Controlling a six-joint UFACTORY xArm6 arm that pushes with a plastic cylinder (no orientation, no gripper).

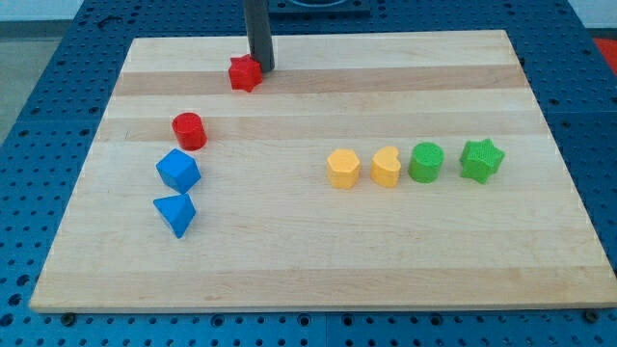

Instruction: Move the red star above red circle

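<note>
The red star [245, 73] lies near the view's top, left of centre, on the wooden board [318, 260]. The red circle [189, 130] sits below and to the left of it, a clear gap between them. My tip [262, 67] comes down from the view's top edge and stands right at the red star's right side, touching it or nearly so.
A blue cube-like block [178, 171] and a blue triangle block [174, 213] sit just below the red circle. To the right stand a yellow hexagon [343, 168], a yellow heart [386, 167], a green circle [426, 162] and a green star [481, 160] in a row.
</note>
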